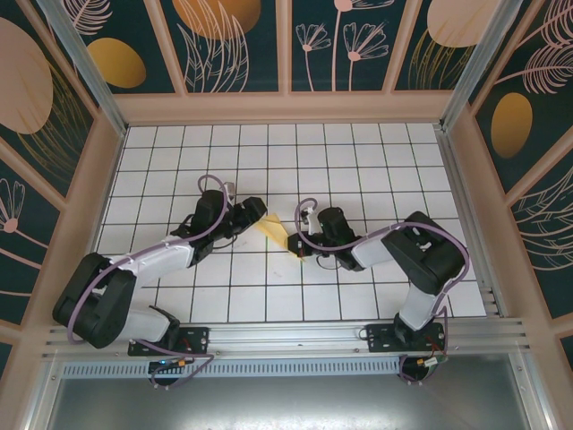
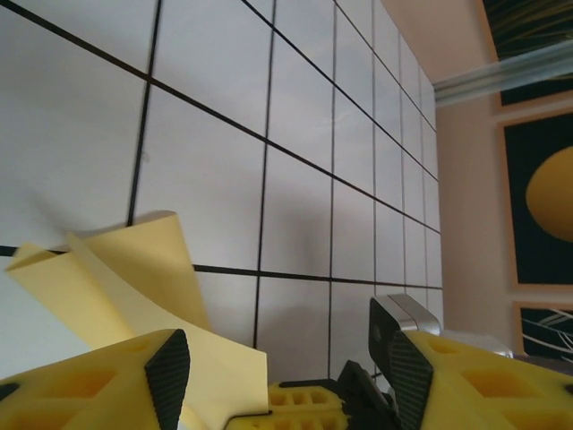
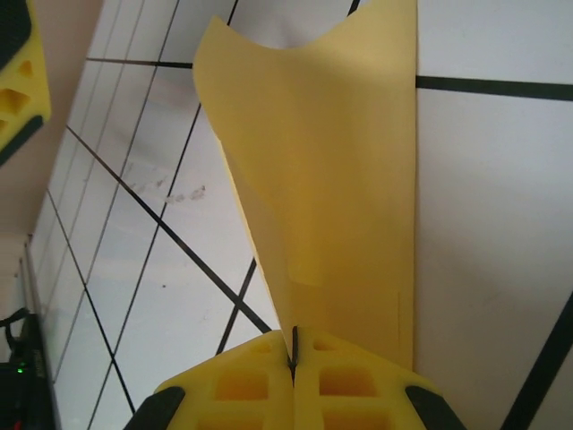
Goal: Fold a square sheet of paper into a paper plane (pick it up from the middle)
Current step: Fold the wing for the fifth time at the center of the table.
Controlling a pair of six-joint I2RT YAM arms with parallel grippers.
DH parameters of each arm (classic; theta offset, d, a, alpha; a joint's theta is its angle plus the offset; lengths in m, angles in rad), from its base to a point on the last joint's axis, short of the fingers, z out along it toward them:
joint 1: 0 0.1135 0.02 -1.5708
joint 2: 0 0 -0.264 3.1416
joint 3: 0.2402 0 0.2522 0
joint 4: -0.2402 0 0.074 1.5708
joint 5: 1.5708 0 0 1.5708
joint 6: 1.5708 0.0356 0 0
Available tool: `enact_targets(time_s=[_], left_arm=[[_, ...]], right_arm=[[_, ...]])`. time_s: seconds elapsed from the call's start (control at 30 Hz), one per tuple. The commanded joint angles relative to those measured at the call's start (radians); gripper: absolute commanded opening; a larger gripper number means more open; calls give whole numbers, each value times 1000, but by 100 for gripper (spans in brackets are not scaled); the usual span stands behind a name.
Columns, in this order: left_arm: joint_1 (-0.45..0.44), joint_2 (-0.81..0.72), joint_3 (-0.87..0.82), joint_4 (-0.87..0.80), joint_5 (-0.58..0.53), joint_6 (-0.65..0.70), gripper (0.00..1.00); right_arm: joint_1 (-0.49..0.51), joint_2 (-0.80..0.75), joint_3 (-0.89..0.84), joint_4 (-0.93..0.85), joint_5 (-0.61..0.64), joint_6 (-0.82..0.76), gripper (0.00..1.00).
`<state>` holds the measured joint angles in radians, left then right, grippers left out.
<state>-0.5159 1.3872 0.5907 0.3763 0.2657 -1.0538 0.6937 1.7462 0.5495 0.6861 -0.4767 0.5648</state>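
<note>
The pale-yellow sheet of paper (image 1: 272, 230) is folded into a narrow tapering shape and lies mid-table between my two grippers. My right gripper (image 1: 296, 244) is shut on its narrow end; in the right wrist view the paper (image 3: 331, 179) fans out upward from the closed jaws (image 3: 293, 354). My left gripper (image 1: 260, 218) is at the paper's other end. In the left wrist view its jaws (image 2: 288, 376) stand open, with a loose edge of the paper (image 2: 134, 287) lying beside the left fingertip (image 2: 170, 376) and partly in the gap, not pinched.
The white grid table (image 1: 358, 152) is boxed in by beige walls (image 1: 461, 179) with floral panels above. An aluminium rail (image 1: 295, 336) carrying both arm bases runs along the near edge. Open tiles lie behind and to both sides of the grippers.
</note>
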Motion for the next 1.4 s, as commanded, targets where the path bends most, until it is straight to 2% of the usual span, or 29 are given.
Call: enact_targets(time_s=[0.0, 0.5, 0.9, 1.37], left_arm=[[5, 38, -14, 100, 92, 20, 62], [-15, 161, -4, 239, 205, 9, 62], [-73, 319, 76, 334, 226, -15, 62], [-77, 334, 10, 364, 212, -10, 65]], right_arm=[[-24, 29, 0, 68, -63, 77, 0], [-93, 148, -2, 239, -220, 308, 0], [-107, 162, 1, 225, -221, 354, 0], [-124, 202, -6, 228, -215, 433, 0]])
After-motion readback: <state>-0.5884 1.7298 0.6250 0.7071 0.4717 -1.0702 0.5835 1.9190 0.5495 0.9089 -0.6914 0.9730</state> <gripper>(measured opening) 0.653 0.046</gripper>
